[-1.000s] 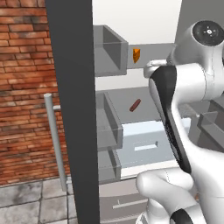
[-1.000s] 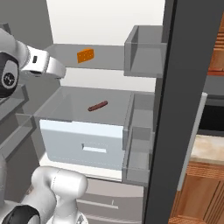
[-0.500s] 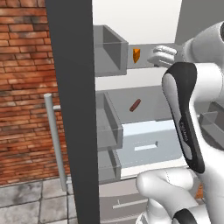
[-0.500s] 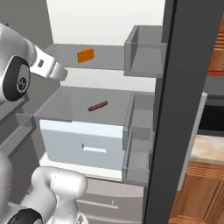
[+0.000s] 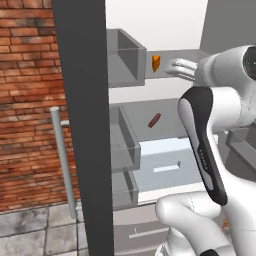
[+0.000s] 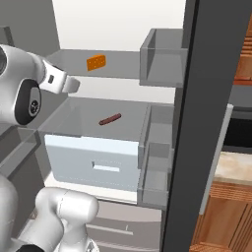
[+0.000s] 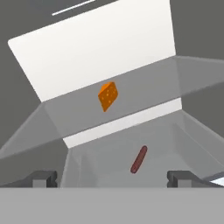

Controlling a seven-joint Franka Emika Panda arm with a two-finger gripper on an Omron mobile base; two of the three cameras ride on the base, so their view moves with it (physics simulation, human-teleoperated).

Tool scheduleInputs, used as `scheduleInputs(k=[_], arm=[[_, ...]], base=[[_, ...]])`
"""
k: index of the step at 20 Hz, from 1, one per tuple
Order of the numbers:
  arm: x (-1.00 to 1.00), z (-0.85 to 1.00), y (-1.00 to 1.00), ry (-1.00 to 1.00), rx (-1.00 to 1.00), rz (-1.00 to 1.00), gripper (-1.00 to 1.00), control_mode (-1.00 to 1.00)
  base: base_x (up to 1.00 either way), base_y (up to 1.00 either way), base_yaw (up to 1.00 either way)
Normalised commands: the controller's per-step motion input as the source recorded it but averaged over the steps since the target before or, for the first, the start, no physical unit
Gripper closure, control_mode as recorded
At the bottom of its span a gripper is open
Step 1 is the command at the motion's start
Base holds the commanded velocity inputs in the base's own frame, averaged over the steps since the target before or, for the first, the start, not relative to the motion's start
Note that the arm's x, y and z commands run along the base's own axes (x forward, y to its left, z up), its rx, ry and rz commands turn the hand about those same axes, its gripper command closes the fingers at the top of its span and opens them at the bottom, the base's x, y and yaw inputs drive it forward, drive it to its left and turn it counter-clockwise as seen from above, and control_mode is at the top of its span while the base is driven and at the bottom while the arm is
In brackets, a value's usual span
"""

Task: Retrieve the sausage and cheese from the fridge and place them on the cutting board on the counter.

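The fridge (image 5: 82,125) stands open with its white inside showing. An orange cheese (image 5: 156,63) (image 6: 96,62) (image 7: 107,96) wedge rests on the upper glass shelf. On the shelf below, above the pale drawer (image 6: 93,162), lies the dark red sausage (image 5: 154,120) (image 6: 110,119) (image 7: 138,159). My gripper (image 5: 175,67) (image 6: 73,84) (image 7: 111,178) hovers in front of the upper shelf, just short of the cheese, open and holding nothing. A strip of the counter (image 6: 235,167) shows at the far right. The cutting board is out of view.
Grey door bins (image 5: 125,60) (image 6: 162,61) flank the shelves on both open doors. The dark door edge (image 6: 184,147) and its silver handle (image 6: 216,157) stand close on the right. A brick wall (image 5: 25,100) lies left of the fridge, wooden cabinets (image 6: 221,216) to the right.
The arm's elbow and forearm have shifted only slightly in the base views. The hand has stayed near the upper shelf, jaws still open. Cheese and sausage have not moved.
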Motion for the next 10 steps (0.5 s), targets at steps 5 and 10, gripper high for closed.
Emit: scheduleInputs(k=[5,10], arm=[[0.24,0.29,0.02,0.13,-0.11,0.00,-1.00,-1.00],[0.39,0.07,0.12,0.08,-0.11,0.00,-1.00,-1.00]], base=[[0.00,0.00,0.00],[0.00,0.00,0.00]])
